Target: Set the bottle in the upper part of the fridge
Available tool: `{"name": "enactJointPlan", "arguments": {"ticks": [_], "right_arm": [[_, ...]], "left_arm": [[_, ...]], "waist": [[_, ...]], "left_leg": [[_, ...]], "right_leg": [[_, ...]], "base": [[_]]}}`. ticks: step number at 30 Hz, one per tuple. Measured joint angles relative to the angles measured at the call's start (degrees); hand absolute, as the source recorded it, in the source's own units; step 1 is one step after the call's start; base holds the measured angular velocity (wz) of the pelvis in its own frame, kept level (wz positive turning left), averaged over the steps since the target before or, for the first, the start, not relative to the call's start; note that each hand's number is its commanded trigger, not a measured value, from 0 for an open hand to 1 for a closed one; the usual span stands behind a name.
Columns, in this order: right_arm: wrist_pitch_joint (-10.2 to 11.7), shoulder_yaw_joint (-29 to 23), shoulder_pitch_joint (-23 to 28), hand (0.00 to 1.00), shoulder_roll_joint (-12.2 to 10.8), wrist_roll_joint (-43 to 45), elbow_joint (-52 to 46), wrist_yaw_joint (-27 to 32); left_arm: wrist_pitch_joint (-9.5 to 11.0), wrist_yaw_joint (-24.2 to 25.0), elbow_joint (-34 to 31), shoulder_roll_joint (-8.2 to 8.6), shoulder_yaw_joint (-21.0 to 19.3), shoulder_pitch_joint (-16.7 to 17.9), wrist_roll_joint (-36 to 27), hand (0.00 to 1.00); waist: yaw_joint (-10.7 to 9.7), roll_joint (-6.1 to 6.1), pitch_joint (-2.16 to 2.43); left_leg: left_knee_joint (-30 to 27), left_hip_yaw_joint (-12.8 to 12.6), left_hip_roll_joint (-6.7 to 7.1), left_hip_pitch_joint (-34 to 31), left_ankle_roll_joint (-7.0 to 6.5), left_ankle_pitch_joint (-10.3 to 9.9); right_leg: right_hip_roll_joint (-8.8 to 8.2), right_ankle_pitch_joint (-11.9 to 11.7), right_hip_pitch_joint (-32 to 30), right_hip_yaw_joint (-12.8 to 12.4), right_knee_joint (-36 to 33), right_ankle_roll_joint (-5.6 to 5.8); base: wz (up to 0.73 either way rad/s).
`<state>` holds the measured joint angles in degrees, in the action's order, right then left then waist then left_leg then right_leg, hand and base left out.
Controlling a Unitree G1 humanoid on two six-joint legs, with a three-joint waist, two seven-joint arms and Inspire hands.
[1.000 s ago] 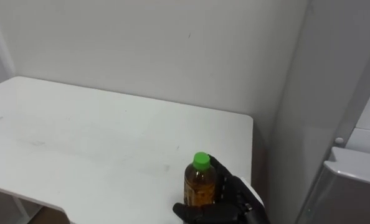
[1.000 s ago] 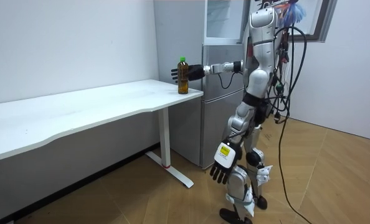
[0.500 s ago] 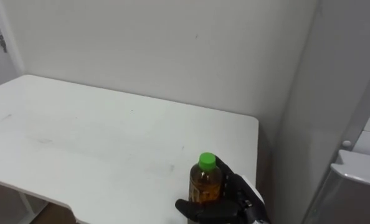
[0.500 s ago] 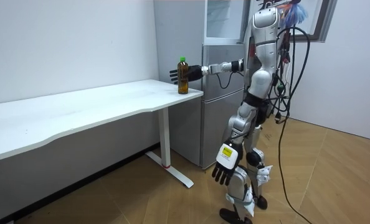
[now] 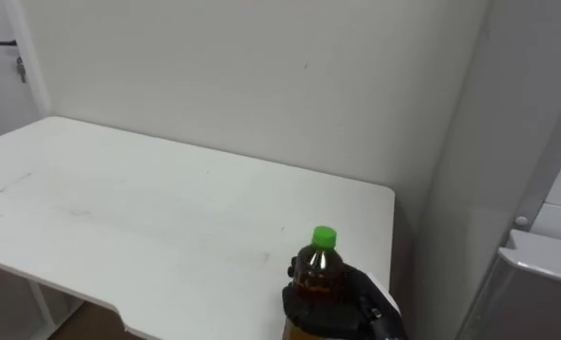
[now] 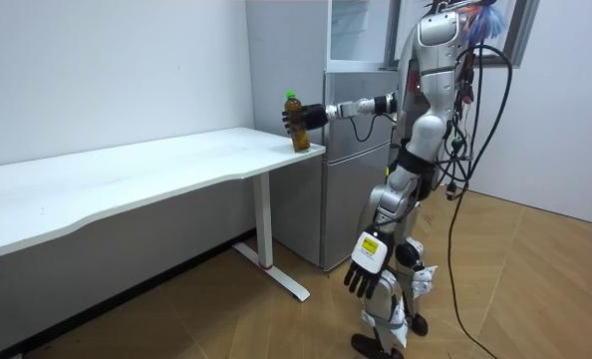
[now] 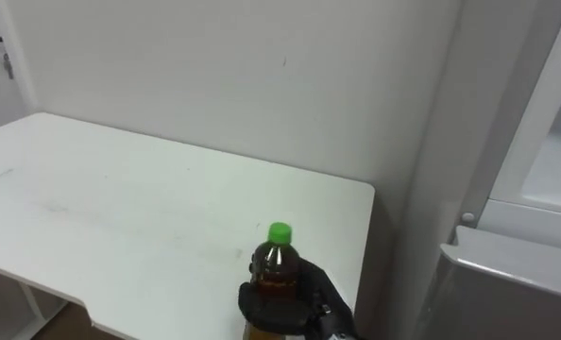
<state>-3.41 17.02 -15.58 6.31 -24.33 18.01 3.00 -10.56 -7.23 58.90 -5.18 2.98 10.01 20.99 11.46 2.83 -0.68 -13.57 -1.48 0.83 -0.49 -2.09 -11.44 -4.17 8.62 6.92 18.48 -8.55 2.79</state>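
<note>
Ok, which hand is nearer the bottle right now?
Right. The right hand is curled round the bottle; the left hand hangs low by the robot's leg, well away.

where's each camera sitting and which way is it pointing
Left eye view: on the head, looking down at the table corner by the fridge; the right hand curled round the bottle shows at the bottom.
Right eye view: beside it, same aim, same hand and bottle.
Room view: standing off in the room, facing the table's long side and the robot's left side; whole body shows, left hand hanging open.
All three share the bottle, table and fridge.
</note>
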Motion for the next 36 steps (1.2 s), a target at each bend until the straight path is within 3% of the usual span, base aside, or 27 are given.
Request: {"name": "enactJointPlan", "arguments": {"ticks": [23, 27, 34, 36], "right_arm": [[-0.3, -0.5, -0.1, 1.0, 0.3, 0.0, 0.9, -1.7], [-2.9, -0.4, 0.7, 1.0, 2.0, 0.7, -5.4, -2.5], [-2.9, -0.6, 2.6, 1.0, 6.1, 2.3, -19.3, -4.0], [-2.9, -0.8, 3.5, 1.0, 6.4, 2.3, -21.0, -4.3]], "left_arm": [[-0.3, 1.4, -0.9, -0.02, -0.3, 0.4, 0.0, 0.0], [-0.2, 2.7, -1.8, -0.07, -0.3, 1.3, -0.4, 0.0], [1.3, 0.6, -0.6, -0.45, -0.9, 0.9, -1.1, 0.0], [1.4, 0.0, 0.2, -0.5, -1.1, 0.9, -1.4, 0.0]], "waist": [[-0.2, -0.1, 0.11], [-1.1, -0.31, 0.26], [-2.5, -0.16, 0.49], [-2.9, 0.04, 0.62]], "left_leg": [[0.0, -0.1, -0.06, -0.2, 0.0, 0.0], [0.0, -0.5, 0.0, -0.8, 0.0, 0.0], [0.9, -2.2, -0.15, 0.7, -0.01, 0.1], [0.9, -2.6, -0.18, 1.1, -0.02, 0.1]], "right_leg": [[0.0, 0.0, -0.4, 0.4, 0.0, 0.0], [0.05, 0.0, -1.3, -1.1, 0.0, -0.01], [0.1, 0.0, -1.0, -3.1, 0.0, -0.01], [0.1, 0.0, -0.7, -3.6, 0.0, -0.01]], "base": [[0.0], [-0.03], [-0.13], [-0.1]]}}
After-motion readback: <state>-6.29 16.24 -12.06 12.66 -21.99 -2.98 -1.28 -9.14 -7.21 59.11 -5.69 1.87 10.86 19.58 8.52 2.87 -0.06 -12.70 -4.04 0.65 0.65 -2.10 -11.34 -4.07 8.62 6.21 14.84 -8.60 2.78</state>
